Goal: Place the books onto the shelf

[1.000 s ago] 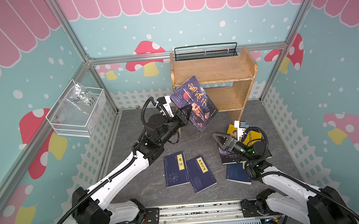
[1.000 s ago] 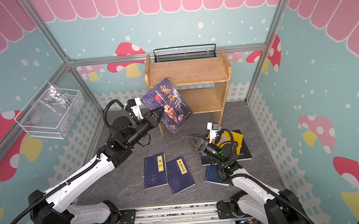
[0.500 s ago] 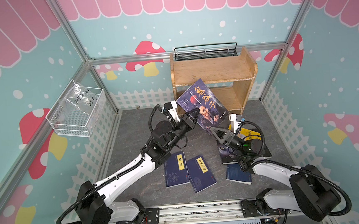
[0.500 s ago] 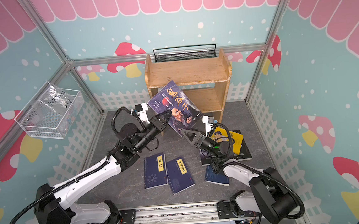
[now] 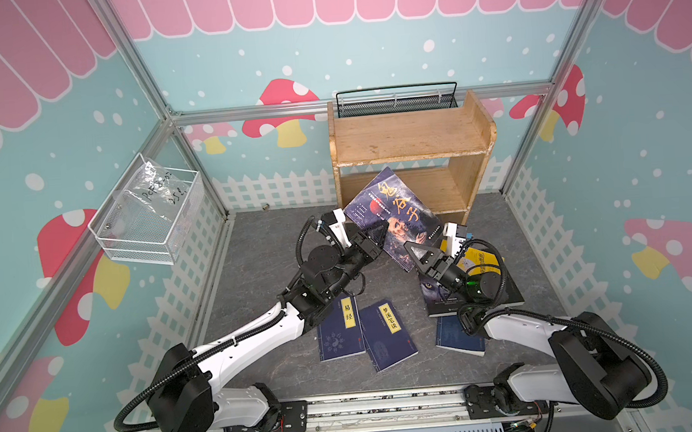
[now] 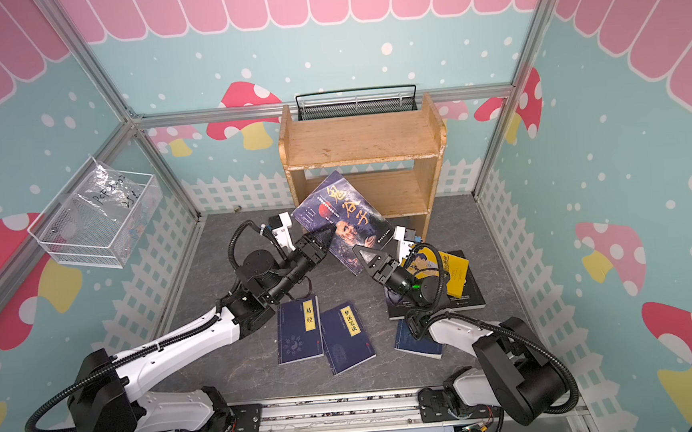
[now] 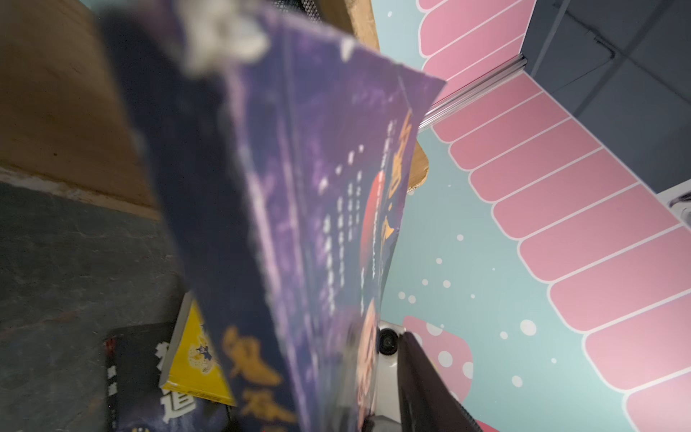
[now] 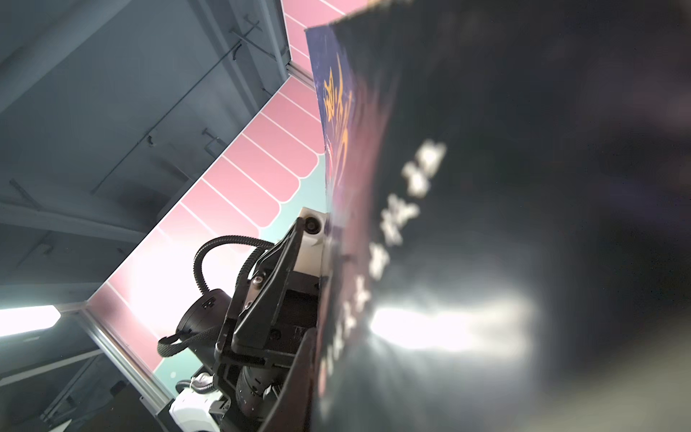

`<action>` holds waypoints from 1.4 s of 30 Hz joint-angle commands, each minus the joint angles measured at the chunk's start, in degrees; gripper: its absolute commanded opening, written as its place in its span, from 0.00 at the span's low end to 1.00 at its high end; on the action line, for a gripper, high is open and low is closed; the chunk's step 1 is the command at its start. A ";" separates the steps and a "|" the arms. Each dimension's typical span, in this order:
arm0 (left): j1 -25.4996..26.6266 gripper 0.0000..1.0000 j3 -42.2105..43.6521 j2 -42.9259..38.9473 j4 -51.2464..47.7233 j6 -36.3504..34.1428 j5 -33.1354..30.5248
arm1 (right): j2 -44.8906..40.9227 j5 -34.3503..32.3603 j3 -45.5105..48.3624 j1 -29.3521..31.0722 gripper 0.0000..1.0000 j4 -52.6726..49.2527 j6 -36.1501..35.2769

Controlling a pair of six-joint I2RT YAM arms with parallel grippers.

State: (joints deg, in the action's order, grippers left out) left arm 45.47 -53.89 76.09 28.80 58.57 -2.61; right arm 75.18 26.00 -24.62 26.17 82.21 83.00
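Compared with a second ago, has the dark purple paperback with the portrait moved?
Yes. The dark purple portrait paperback has shifted right and down in both top views, off the light-wood shelf's left post, toward the right claw.

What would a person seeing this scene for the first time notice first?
The purple book with a face on its cover, tilted in the air in the middle, with the left gripper and the right gripper at its lower edges. Behind it stands the wooden shelf, with no book visible on it, while blue books lie flat on the grey floor in front.
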 commanded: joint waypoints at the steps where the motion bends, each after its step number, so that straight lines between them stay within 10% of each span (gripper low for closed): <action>1: -0.35 0.60 -0.08 -2.22 0.54 -1.99 -0.43 | -3.62 -0.09 -0.19 -1.74 0.06 -4.91 -1.93; 12: -15.79 0.91 0.10 -7.76 -19.57 -10.75 20.21 | -13.92 27.09 -5.40 -15.07 0.05 -24.19 -4.31; 24: -19.19 0.89 0.98 -3.92 -10.45 -9.64 40.91 | -14.62 37.08 -11.76 -17.18 0.05 -36.83 -8.39; 33: -19.02 0.31 1.83 -1.16 -3.91 -4.78 43.46 | -10.71 37.13 -13.47 -17.35 0.05 -36.87 -8.63; 42: -18.59 0.00 -0.34 3.30 -2.22 -2.25 35.12 | -5.43 27.99 -15.76 -17.53 0.23 -36.42 -11.37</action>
State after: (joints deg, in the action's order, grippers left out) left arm 25.80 -52.56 77.36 24.88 55.61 35.20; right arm 68.42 60.45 -37.39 8.58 42.83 73.80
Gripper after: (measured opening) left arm 0.140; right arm 0.201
